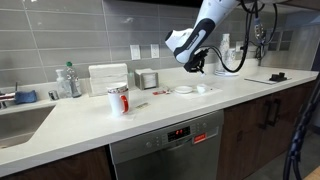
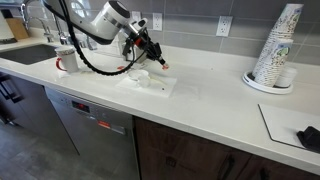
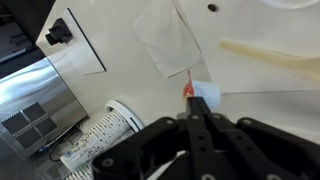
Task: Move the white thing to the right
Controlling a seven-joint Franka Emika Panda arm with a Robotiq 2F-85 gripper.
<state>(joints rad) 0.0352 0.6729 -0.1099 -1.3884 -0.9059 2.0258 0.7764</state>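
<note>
In an exterior view your gripper (image 1: pixel 198 68) hangs clear above the bench (image 1: pixel 90 125), right of centre and over a shallow white dish (image 1: pixel 185 90). The red-and-white mug (image 1: pixel 118 98) stands well apart to the left. The white thing is too small to pick out here.

In an exterior view the gripper (image 2: pixel 160 62) sits in the upper middle, raised over a pale sheet (image 2: pixel 150 86). The stack of paper cups (image 2: pixel 275 45) is far right.

In the wrist view your gripper (image 3: pixel 197 108) comes up from the bottom centre with its fingers drawn into a narrow line. The white thing (image 3: pixel 208 98) sits right at their tip, touching and apparently pinched, beside a small red bit (image 3: pixel 188 90).
</note>
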